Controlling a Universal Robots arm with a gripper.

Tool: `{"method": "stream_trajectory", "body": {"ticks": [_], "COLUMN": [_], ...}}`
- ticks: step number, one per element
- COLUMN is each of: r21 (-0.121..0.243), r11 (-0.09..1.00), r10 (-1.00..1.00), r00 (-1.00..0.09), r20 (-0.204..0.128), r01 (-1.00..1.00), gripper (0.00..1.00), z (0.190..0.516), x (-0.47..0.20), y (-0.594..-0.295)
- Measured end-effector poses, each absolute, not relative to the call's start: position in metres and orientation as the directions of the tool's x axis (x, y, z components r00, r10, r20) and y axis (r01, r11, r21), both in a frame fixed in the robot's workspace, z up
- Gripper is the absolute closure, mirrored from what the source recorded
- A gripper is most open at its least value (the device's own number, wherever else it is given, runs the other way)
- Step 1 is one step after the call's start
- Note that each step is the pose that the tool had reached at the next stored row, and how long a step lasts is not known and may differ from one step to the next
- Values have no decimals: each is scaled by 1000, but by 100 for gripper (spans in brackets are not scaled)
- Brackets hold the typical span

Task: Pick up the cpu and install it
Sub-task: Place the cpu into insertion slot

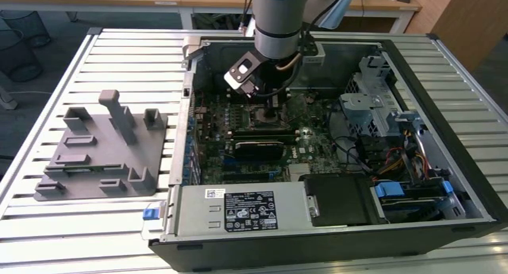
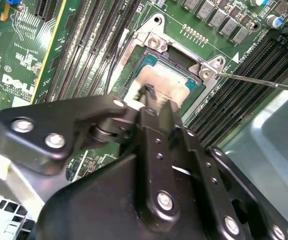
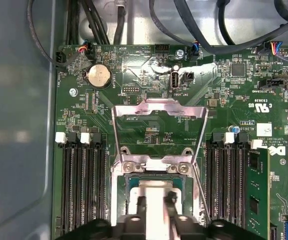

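One robot arm (image 1: 278, 18), exterior view: it reaches down into an open computer case (image 1: 468, 167) standing on a slatted table (image 1: 47, 226). Its gripper (image 1: 266, 101) hangs directly over the socket (image 1: 268, 116) on the green board. A grey holder tray (image 1: 95, 161) lies on the table outside the case, well apart from the socket, toward the exterior view's left.

Second wrist view: the cpu (image 2: 169, 82), with its silvery top, lies within the socket's metal frame (image 2: 156, 42). The gripper (image 2: 159, 100) is at the socket, its two black fingers (image 2: 176, 117) closing just above the cpu. Black memory slots (image 2: 83, 50) run just beside the socket. A thin metal lever (image 2: 259, 80) juts away from one socket corner.

First wrist view: the cpu (image 3: 156, 192) sits in the socket beneath the gripper's (image 3: 156, 202) fingertips. The hinged metal plate (image 3: 159, 125) stands folded back from the socket. A round coin battery (image 3: 98, 76) lies beyond that plate. Memory slots (image 3: 81, 185) flank the socket on both sides.
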State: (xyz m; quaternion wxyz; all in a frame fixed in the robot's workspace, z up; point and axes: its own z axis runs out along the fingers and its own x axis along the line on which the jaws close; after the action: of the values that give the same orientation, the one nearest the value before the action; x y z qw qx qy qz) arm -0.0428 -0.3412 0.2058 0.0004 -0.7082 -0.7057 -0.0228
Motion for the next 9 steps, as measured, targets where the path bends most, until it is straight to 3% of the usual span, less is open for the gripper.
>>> {"method": "stream_trajectory", "body": {"ticks": [4, 9], "r21": [31, 31], "r11": [-4, -4], "r10": [999, 999], "r00": [3, 3], "r20": [32, 32], "r01": [1000, 1000], "gripper": [88, 89], "z": [207, 208], "x": [-43, -43], "y": [-341, -341]}}
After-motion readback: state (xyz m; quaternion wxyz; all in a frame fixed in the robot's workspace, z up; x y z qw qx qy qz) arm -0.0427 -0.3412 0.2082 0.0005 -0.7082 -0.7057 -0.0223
